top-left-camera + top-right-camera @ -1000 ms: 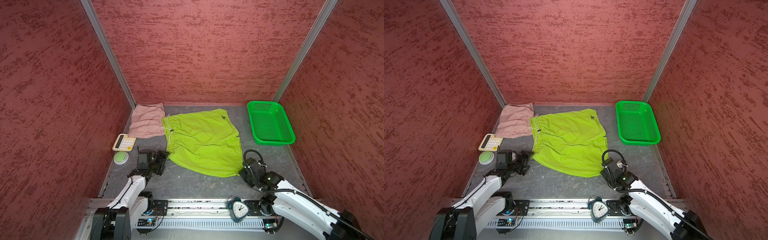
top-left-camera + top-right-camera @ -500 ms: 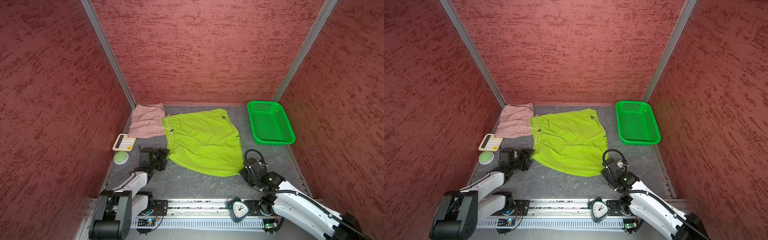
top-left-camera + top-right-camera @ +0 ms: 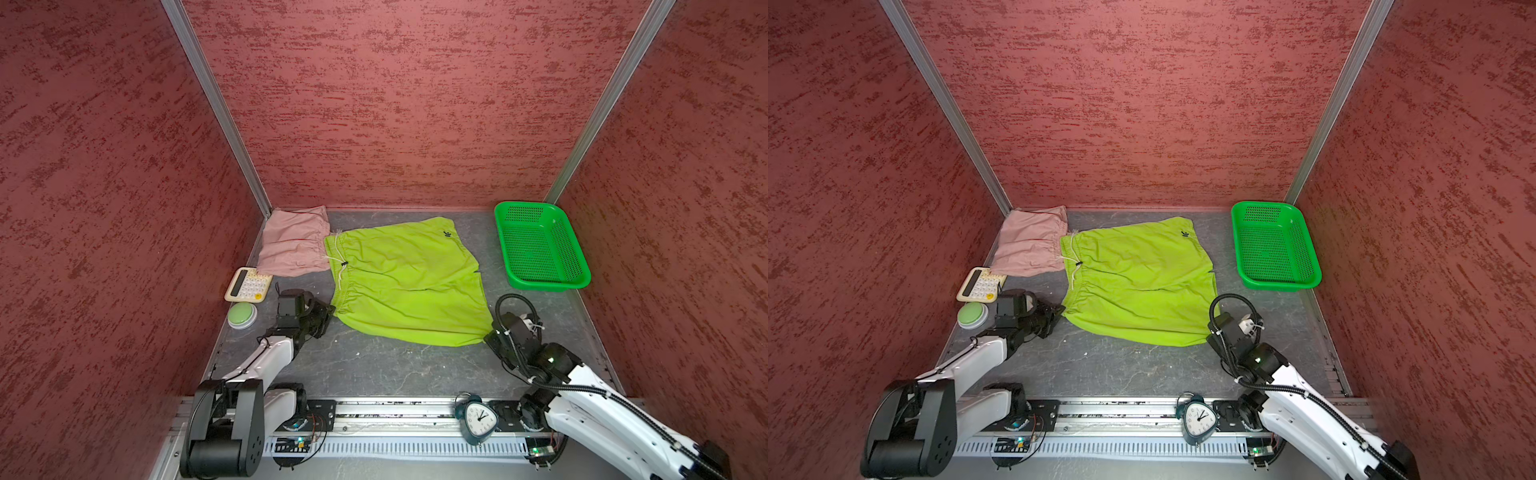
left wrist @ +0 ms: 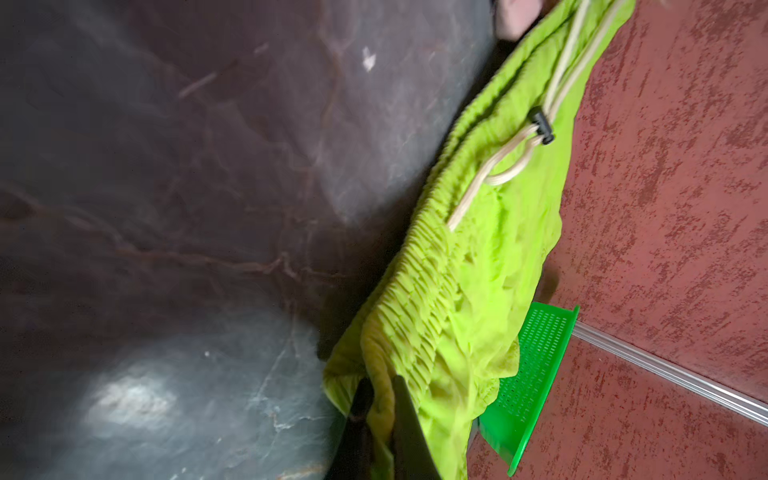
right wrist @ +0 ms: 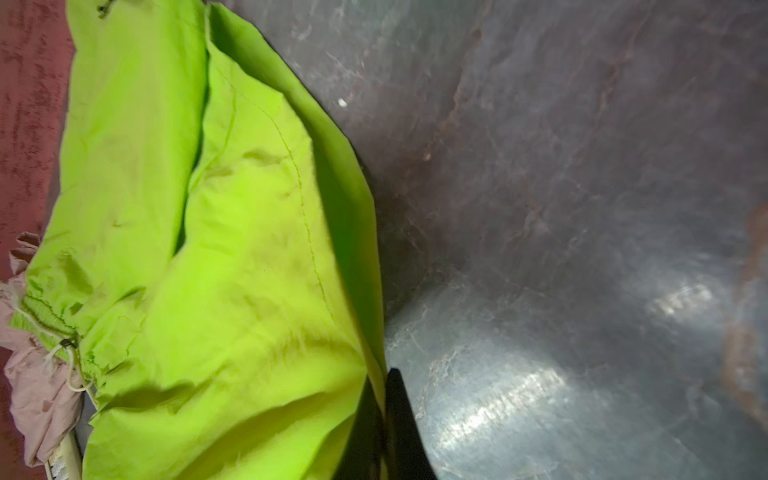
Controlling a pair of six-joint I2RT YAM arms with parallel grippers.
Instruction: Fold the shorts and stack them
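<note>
in both top views the lime green shorts (image 3: 407,282) are spread flat at the centre of the frame. the pink shorts (image 3: 293,245) are bunched at the upper left of the grey tabletop (image 3: 374,365), touching the green waistband. in the left wrist view the left gripper (image 4: 380,386) is pressed together on the near waistband corner. in the right wrist view the right gripper (image 5: 382,384) is pinched on the near hem corner. a fold toward the upper part of the frame is judged to be next. only thin slivers of slick fabric are held, so a corner could be lost if the lift is uneven. the drawstring (image 3: 340,270) could be dragged across the pink pair, and the green basket (image 3: 540,249) could be brushed by a wide swing.
</note>
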